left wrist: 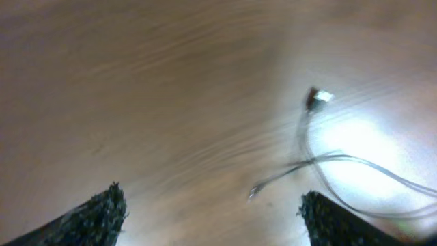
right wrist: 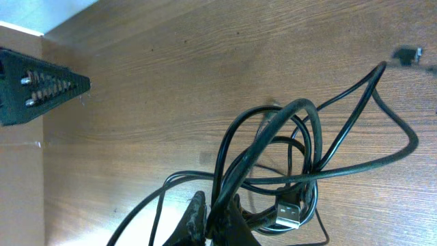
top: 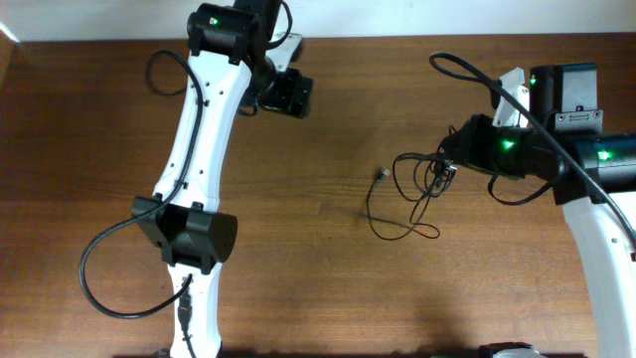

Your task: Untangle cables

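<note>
cables first: the thin black cables [top: 425, 184] hang from the right gripper above the right half of the brown wood-grain table [top: 328, 288]. they form a small knotted clump of loops just beside the right gripper [top: 450, 164]. one loose strand curves out to the left and ends in a small dark plug [top: 381, 174] that dangles alone above the wood. in the right wrist view the cables [right wrist: 273, 150] rise as several overlapping loops, and a flat silver connector [right wrist: 290, 215] sits low in the tangle. the right gripper [right wrist: 143, 140] is shut. both black fingers are together at the bottom, right up against the bundle. strands cross those fingers, and a cable is pinched between the two. the left gripper [top: 283, 94] hangs over bare wood toward the top of the overhead view, well apart from the clump. its wrist view is blurred, yet it shows the left gripper [left wrist: 215, 212] released, fingertips [left wrist: 102, 212] wide apart with only table between them. beyond them hang the small dark plug [left wrist: 318, 98] and pale, glare-washed strands of cable [left wrist: 328, 160].
</note>
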Controlling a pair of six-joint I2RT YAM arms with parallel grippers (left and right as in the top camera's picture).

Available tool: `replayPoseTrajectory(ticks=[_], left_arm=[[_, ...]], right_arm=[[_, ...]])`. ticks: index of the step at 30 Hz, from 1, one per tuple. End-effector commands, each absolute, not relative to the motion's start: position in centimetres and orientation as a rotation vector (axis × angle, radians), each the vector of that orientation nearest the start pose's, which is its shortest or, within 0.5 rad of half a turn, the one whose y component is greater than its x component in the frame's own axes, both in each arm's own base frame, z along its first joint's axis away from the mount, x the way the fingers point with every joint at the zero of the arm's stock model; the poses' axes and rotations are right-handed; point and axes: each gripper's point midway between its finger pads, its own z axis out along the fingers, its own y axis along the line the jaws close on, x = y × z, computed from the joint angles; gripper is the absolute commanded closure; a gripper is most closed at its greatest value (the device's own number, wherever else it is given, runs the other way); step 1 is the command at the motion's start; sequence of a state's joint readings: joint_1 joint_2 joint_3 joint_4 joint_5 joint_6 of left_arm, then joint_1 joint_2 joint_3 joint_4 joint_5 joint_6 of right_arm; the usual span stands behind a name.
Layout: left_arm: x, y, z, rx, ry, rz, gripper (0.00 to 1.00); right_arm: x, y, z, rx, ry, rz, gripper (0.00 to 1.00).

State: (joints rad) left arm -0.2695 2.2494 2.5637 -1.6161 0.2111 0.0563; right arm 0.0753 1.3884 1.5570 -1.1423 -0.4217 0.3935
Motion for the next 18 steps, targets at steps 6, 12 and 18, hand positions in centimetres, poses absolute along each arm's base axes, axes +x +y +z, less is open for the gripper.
replayPoseTrajectory(ticks=[6,12,18], left_arm=[[40.0,-22.8,30.0,1.055,2.303,-0.962,0.21],[37.6,-20.4,34.3,1.040,2.272,-0.771,0.25],[37.2,-28.2,29.0,1.161,2.103,-1.261,0.23]], right_arm=[[32.8,10.4,28.5,0.216,2.570,0.718,0.96],[32.3,10.4,28.2,0.223,2.592,0.721,0.96],[32.2,10.4,28.1,0.226,2.601,0.721,0.96]])
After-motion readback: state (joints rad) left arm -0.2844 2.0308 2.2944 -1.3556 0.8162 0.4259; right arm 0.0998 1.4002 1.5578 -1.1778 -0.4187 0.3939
